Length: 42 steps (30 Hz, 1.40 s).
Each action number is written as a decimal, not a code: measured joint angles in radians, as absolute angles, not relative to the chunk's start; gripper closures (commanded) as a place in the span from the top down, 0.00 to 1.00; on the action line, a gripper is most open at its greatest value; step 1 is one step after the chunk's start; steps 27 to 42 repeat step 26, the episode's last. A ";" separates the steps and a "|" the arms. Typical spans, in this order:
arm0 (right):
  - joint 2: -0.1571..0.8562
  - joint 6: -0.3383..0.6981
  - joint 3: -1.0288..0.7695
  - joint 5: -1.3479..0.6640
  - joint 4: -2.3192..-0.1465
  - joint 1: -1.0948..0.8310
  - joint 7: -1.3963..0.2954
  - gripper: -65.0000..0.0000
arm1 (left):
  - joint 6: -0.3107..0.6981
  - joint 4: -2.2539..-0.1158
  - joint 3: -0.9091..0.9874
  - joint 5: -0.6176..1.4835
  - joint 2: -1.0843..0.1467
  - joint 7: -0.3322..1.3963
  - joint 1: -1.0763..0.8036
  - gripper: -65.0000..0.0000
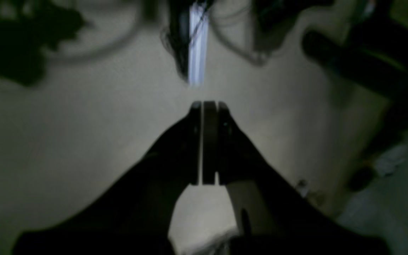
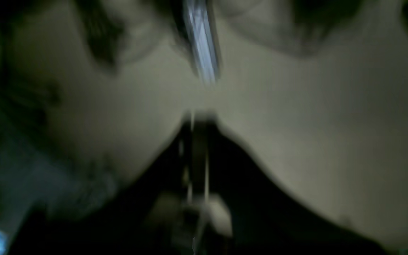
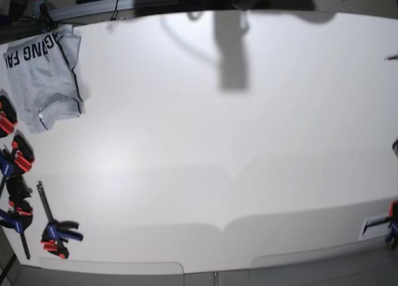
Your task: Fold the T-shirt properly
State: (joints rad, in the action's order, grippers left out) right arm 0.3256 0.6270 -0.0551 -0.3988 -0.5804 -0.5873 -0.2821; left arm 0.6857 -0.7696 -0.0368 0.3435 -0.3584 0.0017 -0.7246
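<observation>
The T-shirt (image 3: 43,81) lies folded into a small grey bundle at the far left corner of the white table (image 3: 217,143), with black lettering on its top edge and dark trim on its right side. Neither arm shows in the base view. In the left wrist view my left gripper (image 1: 209,104) is shut and empty over a pale surface. In the blurred right wrist view my right gripper (image 2: 198,118) has its fingers together and holds nothing. The T-shirt is not in either wrist view.
Several red-and-blue clamps (image 3: 18,193) line the table's left edge, and another (image 3: 392,227) sits at the right edge. Dark cables and a frame (image 3: 124,3) run along the far edge. A bright bar (image 1: 197,46) shows ahead of the left gripper.
</observation>
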 measured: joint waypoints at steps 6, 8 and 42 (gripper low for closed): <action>0.229 0.520 0.047 -0.392 -0.333 -0.288 -0.293 0.00 | 0.442 -0.517 -0.106 0.284 -0.208 0.000 -0.425 0.00; 0.202 0.491 0.049 -0.366 -0.331 -0.237 -0.291 0.00 | 0.367 -0.487 -0.106 0.273 -0.174 0.006 -0.371 0.00; 0.083 0.419 0.050 -0.348 -0.381 -0.110 -0.310 0.00 | 0.295 -0.481 -0.106 0.156 -0.161 -0.004 -0.294 0.00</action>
